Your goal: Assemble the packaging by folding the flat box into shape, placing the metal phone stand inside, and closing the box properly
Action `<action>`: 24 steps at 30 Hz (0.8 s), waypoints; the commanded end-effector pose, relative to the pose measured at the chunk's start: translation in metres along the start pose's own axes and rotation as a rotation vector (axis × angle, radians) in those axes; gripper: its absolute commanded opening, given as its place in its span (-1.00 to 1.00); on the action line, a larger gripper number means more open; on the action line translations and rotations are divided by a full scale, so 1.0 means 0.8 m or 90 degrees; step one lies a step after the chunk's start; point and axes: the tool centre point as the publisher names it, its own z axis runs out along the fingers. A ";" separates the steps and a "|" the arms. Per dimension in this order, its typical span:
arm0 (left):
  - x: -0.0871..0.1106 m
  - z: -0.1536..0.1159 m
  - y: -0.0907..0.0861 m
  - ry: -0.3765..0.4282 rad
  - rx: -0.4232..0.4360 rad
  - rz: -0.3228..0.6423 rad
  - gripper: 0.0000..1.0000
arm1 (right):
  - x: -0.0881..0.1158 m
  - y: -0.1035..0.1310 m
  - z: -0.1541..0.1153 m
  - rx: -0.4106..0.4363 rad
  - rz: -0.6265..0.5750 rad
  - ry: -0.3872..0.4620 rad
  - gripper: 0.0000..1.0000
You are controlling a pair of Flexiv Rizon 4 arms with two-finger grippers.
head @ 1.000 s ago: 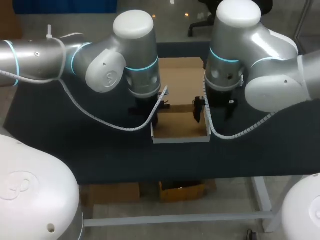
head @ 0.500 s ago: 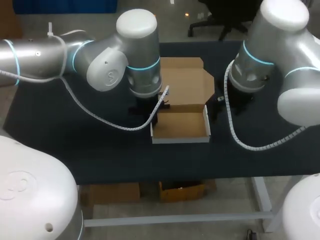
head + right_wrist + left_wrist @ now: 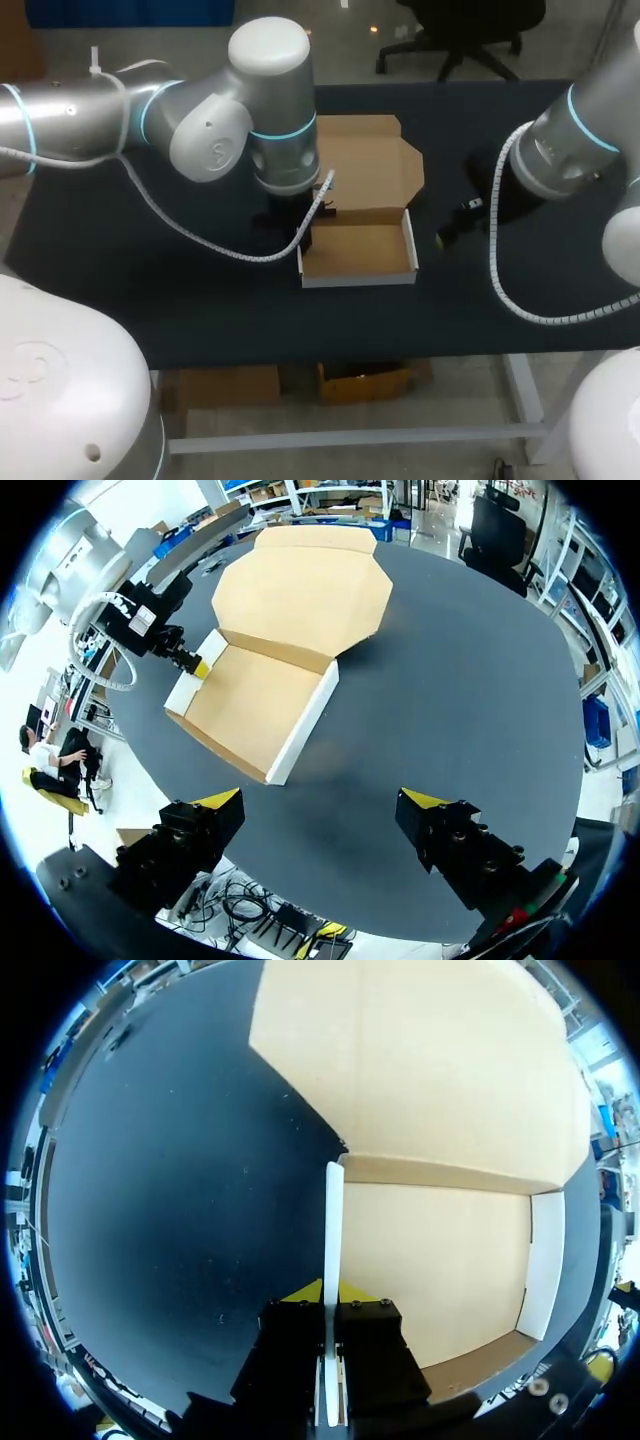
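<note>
left pincer pinches the box wall, right pincer hangs wide over the table

here we are at the dark table (image 3: 120, 290), and the box (image 3: 358, 250) sits near its middle. its tray part stands with low walls up, brown inside, white on the outside. the lid (image 3: 365, 165) lies open and flat on the table on the far side of the tray, joined to it along the back fold, its outer corners cut off.

the left arm (image 3: 200, 120) comes in from the left and bends down over the tray's left edge. in the left wrist view the left pincer (image 3: 328, 1298) has the tray's left wall (image 3: 333, 1230) running upright straight between its two fingers. the yellow tips sit against it from both sides, so it's pinching that wall. the tray floor spreads out on one side of the wall, bare table on the other.

over on the other side, the right arm (image 3: 580, 140) comes in from the right. the right pincer (image 3: 320, 802) is spread wide, nothing between its fingers, only dark table under it. it hangs to the right of the box, apart from it. from its own wrist view the box lies ahead of it, and the left pincer shows at the tray's far wall. a coiled white cable (image 3: 510, 290) loops off the right arm above the table.
</note>
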 end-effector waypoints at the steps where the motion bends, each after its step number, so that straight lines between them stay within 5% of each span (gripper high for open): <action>1: -0.001 0.000 -0.001 -0.005 -0.002 0.002 -1.00 | 0.001 -0.003 -0.005 -0.010 -0.033 0.001 1.00; 11: -0.003 -0.002 -0.003 -0.010 -0.006 0.006 -1.00 | -0.003 -0.046 -0.064 0.033 -0.141 0.080 1.00; 24: -0.002 -0.001 -0.002 -0.023 -0.014 0.018 -1.00 | -0.007 -0.092 -0.105 0.002 -0.252 0.158 1.00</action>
